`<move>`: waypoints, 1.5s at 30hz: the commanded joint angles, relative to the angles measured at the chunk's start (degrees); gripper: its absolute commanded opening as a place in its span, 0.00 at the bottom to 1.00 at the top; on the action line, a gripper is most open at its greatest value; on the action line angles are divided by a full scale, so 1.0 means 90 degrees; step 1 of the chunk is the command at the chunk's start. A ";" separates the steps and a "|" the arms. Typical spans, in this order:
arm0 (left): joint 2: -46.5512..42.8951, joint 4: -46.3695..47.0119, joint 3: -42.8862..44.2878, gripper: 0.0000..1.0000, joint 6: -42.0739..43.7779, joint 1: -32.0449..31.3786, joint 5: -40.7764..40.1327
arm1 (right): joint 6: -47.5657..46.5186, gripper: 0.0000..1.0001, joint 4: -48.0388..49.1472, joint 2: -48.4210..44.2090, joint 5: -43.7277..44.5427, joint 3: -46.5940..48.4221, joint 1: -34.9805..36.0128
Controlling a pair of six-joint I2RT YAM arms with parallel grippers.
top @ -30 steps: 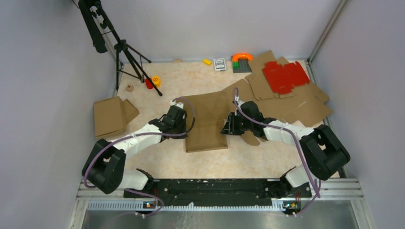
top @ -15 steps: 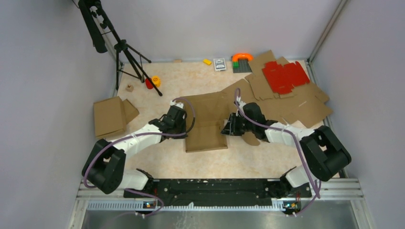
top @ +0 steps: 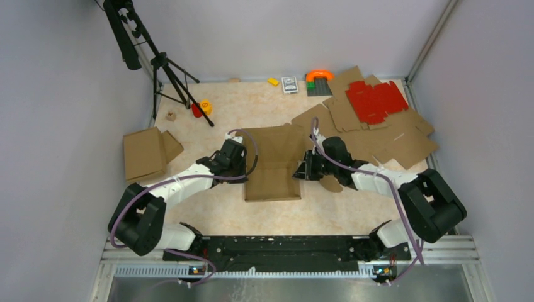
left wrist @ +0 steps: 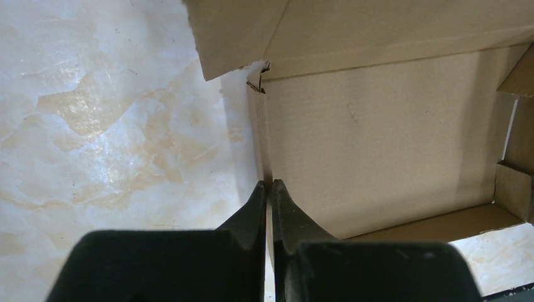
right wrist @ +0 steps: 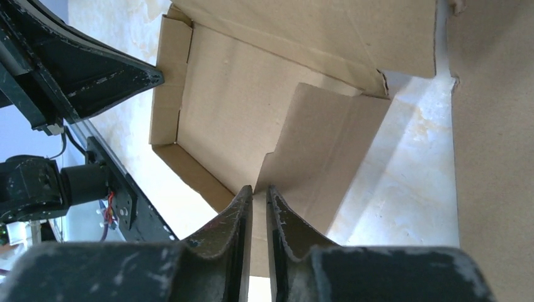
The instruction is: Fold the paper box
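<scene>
The paper box is a brown cardboard piece lying in the middle of the table, its side walls raised. My left gripper is shut on its left wall; the left wrist view shows the two fingers pinching that wall's edge with the box floor to the right. My right gripper is shut on the right side flap; the right wrist view shows the flap standing up between the fingers, and the box floor beyond.
Several flat brown cardboard sheets with a red die-cut sheet on top lie at the back right. A folded brown box sits at the left. A tripod, small toys and a card deck stand along the back.
The right gripper has barely moved, and the box looks much the same. The left arm has stayed put.
</scene>
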 commanded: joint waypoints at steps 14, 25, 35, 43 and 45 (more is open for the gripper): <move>0.0077 0.0241 -0.0020 0.00 -0.0010 -0.0035 0.0139 | -0.0487 0.05 -0.0627 0.0225 0.0419 0.0299 -0.0006; 0.0196 0.0256 0.0054 0.00 0.0018 -0.0035 0.0151 | -0.0999 0.34 -0.1962 0.0217 0.1848 0.0971 0.0608; 0.0236 0.0256 0.0058 0.00 0.0046 -0.0038 0.0136 | -0.1394 0.22 -0.2564 -0.0115 0.2780 0.1175 0.0662; 0.0242 0.0262 0.0039 0.00 0.0049 -0.0030 0.0154 | -0.1322 0.28 -0.2401 -0.0155 0.2785 0.1077 0.0660; 0.0232 0.0270 0.0026 0.00 0.0049 -0.0030 0.0150 | -0.1248 0.38 -0.2312 -0.0264 0.2762 0.1018 0.0621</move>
